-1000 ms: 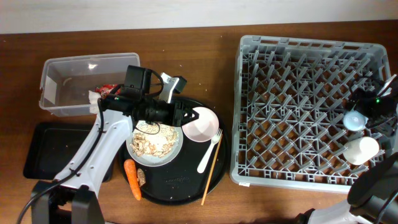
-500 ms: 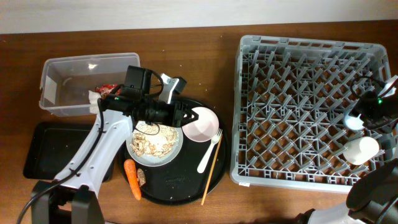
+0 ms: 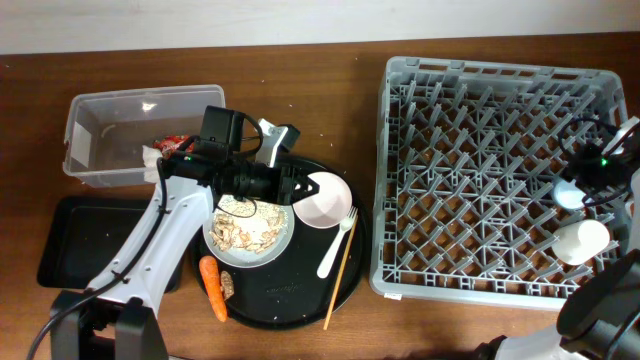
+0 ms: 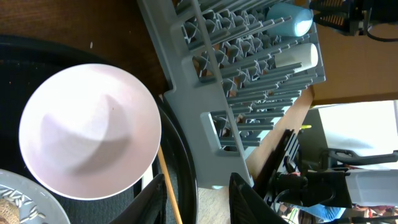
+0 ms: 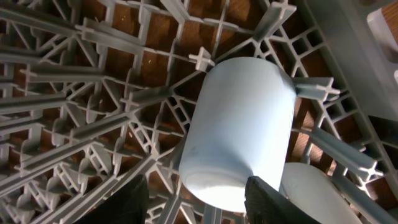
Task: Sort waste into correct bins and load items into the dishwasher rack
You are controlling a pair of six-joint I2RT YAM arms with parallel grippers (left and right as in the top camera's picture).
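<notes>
A: Where does the blue cup (image 5: pixel 239 124) sit?
B: In the rack (image 3: pixel 480 66), at its right edge, tilted among the pegs, with the white cup (image 3: pixel 583 240) just beside it on the near side
A: And the right pincer (image 5: pixel 199 199)?
B: Its fingers stand apart, one on each side of the cup's end. One shows a gap to the cup and the other overlaps it, so I cannot tell whether there is a grip
A: How do we finish this step well?
B: I judge the cup as good as placed. Spread the fingers fully before any lift, then rise straight up, so nothing drags the cup off its pegs or nudges the white cup. If it rocks, settle it lower between the pegs first
A: What could spoil it?
B: A finger catching a peg on the way out, or a sideways pull that rolls the cup toward the rack wall
A: And the left pincer (image 4: pixel 196 186)?
B: Narrow, with nothing between its fingers, hovering just beside the pink bowl (image 4: pixel 87 130) on the round tray (image 3: pixel 290 300), left of the rack
A: What comes next for it?
B: Likely the bowl. Take it by the far-left rim, since the fork (image 3: pixel 338 245) and chopsticks (image 3: pixel 340 275) lie near its right side and the plate (image 3: pixel 283 252) sits against its near-left edge
</notes>
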